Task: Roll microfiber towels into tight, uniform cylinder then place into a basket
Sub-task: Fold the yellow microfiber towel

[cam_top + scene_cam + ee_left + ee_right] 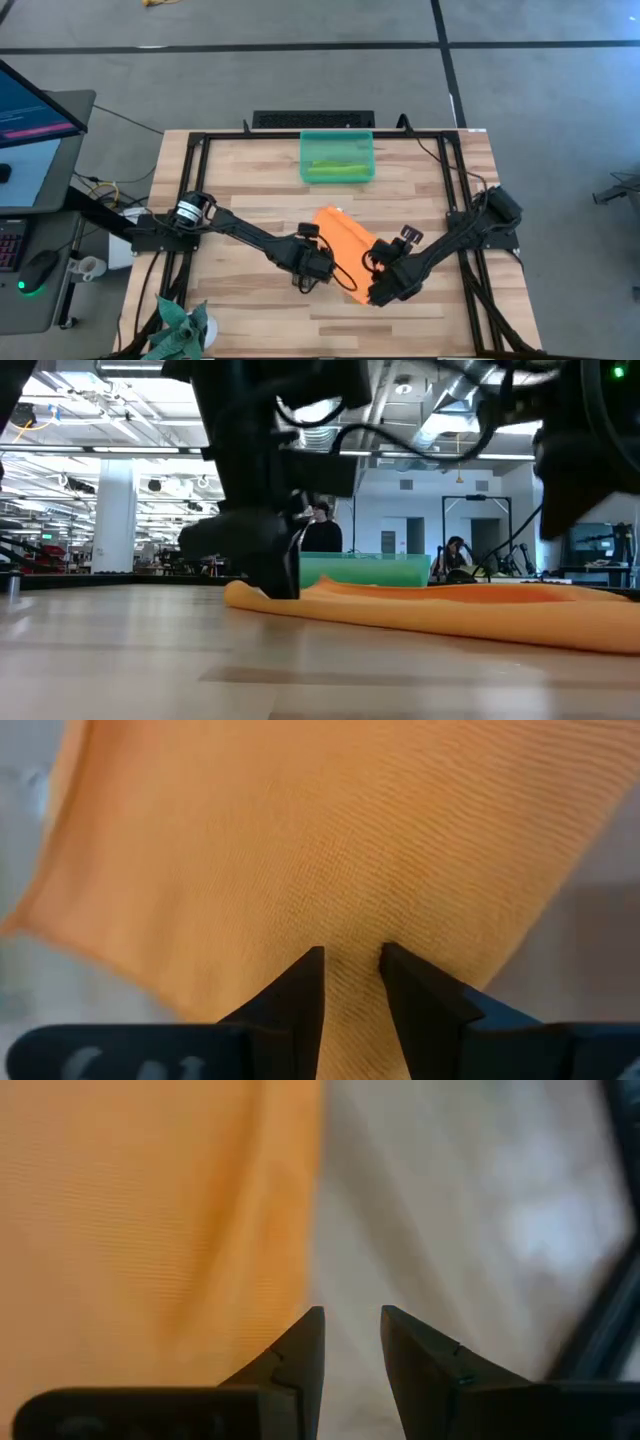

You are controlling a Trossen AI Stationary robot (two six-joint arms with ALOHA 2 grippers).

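The orange towel (pixel 345 240) lies on the table as a long folded strip, slanting from the middle toward the near right. My left gripper (pixel 318 270) stands at the strip's left long edge, pointing steeply down, its fingers a narrow gap apart over the cloth (pixel 300 840). My right gripper (pixel 383 292) is at the strip's near end, also narrowly open; table shows between its fingers and the towel's edge (pixel 300 1230) runs beside one finger. The lime green towel (pixel 337 170) lies inside the teal basket (pixel 337 135) at the far middle. My left gripper sets its fingertips (pixel 310 970) on the orange towel's top face (pixel 352 935) near its left long edge, coming from above at a steep slant. Cloth shows in the gap; I cannot tell whether any is pinched. The towel lies on the table (pixel 450 610). My right gripper: I cannot tell whether it touches the towel.
Black frame rails (pixel 190 180) run along the table's left, right and far sides. A spiky green plant (pixel 180 330) stands at the near left corner. A monitor and a mouse (pixel 40 265) sit off the table's left. People (pixel 322 530) show in the room beyond.
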